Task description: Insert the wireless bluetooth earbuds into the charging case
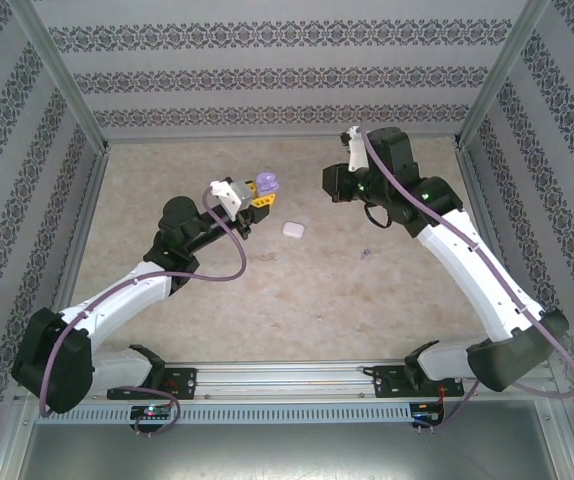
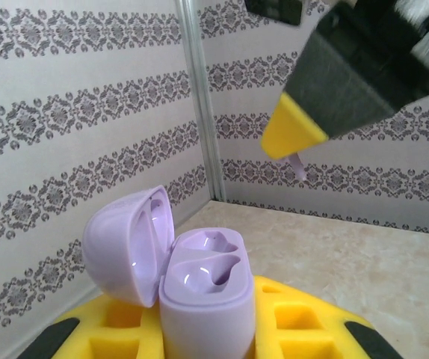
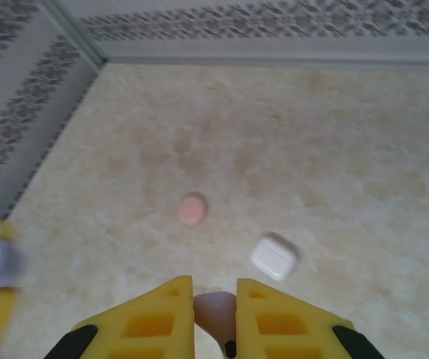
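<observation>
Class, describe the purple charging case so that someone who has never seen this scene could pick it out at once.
Follow the left arm up from its base to the left gripper over the table. Clamped between its yellow fingers stands the purple charging case. Unlike the white case and the pink case lying on the table, its lid is flipped open.

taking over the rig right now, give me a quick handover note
Left claw: shut on the open purple case, held off the table, lid back.
Right claw: shut on a pale purple earbud, raised, apart from that case.
On the table: white case, closed; a pinkish oval piece; a tiny purple bit, maybe the second earbud.
Done: case open, one earbud picked up.
Left: both wells look empty; seat this earbud, then the other.
</observation>
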`<action>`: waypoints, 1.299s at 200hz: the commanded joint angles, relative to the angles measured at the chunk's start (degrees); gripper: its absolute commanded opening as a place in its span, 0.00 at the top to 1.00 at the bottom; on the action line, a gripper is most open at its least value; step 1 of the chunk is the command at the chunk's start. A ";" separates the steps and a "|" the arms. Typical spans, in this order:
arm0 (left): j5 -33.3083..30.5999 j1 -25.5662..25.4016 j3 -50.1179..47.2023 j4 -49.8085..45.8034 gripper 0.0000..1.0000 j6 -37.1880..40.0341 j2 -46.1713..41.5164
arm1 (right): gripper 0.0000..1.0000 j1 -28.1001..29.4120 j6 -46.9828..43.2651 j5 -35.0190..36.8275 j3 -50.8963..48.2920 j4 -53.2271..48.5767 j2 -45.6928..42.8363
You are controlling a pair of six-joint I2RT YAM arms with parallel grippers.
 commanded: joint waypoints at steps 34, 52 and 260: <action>1.15 -2.66 1.77 4.44 1.00 5.77 2.94 | 0.84 7.02 1.56 3.01 -0.09 9.14 -4.33; 1.19 -3.19 2.17 5.58 1.00 5.76 3.74 | 0.84 9.38 1.04 4.14 -1.52 12.41 -5.32; 1.76 -5.32 4.05 7.42 1.00 4.20 2.26 | 0.85 15.06 -1.84 5.48 -13.87 28.95 -8.06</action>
